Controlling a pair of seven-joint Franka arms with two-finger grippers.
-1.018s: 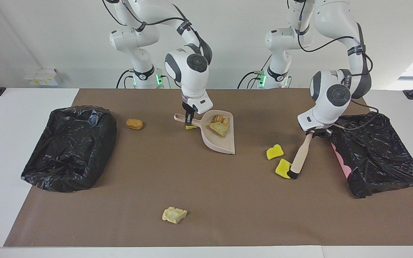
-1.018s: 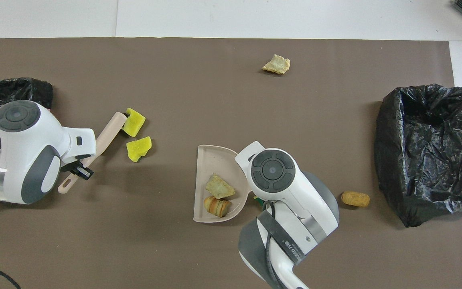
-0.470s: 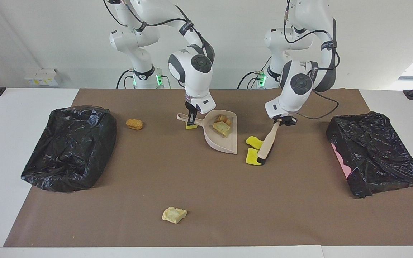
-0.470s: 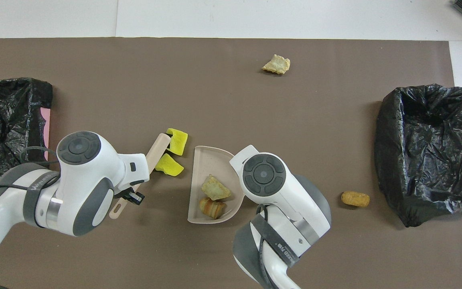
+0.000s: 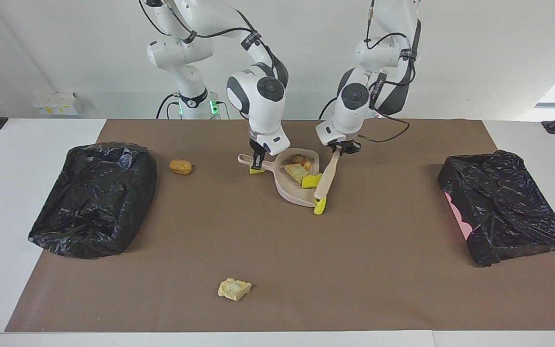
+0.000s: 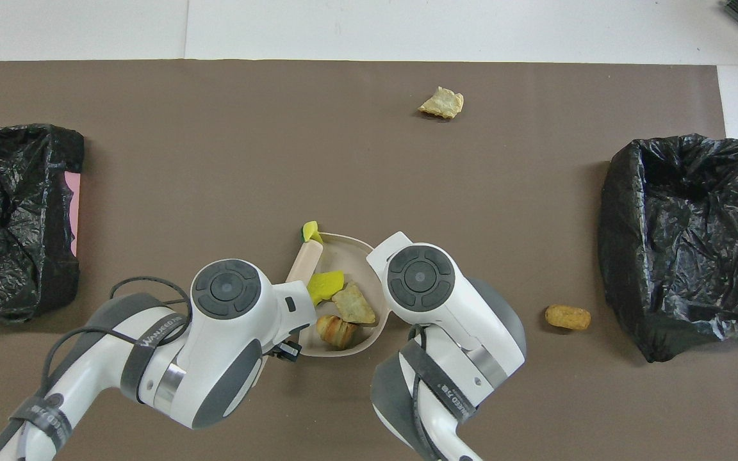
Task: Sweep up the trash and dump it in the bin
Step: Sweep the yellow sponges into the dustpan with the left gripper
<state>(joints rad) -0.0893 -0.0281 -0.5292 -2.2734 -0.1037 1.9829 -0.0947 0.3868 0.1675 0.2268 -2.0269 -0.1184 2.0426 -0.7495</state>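
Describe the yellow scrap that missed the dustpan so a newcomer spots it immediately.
Find the beige dustpan mid-table between the two black bins. At its open lip, by the tip of the brush, a yellow sponge piece lies on the brown mat. Unlike the yellow piece in the pan, it is outside.

Only the dark bands strapped round the arms carry any lettering. In the overhead view the band on the left arm [image 6: 150,334] bears white capitals that seem to begin "WAN"; the remaining letters cannot be made out. The band on the right arm [image 6: 450,392] carries similar white print, lying upside down and too small to read. In the facing view the same bands show only faint marks. Nothing else bears a legible label, number or sign.
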